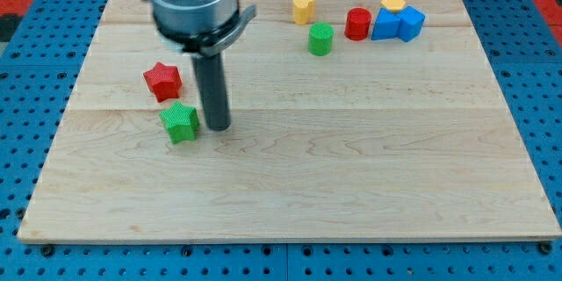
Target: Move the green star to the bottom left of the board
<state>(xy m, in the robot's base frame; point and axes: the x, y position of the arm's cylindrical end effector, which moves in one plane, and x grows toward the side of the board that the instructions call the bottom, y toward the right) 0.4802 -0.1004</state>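
Observation:
The green star (180, 122) lies on the wooden board (351, 167), left of centre. My tip (217, 127) stands just to the star's right, very close to or touching it. The dark rod rises from there to the grey arm body at the view's top. A red star (162, 80) lies just above and left of the green star.
Near the board's top edge lie a yellow block (303, 7), a green cylinder (320, 39), a red cylinder (357, 24), another yellow block (393, 3) and two touching blue blocks (397, 25). A blue pegboard surrounds the board.

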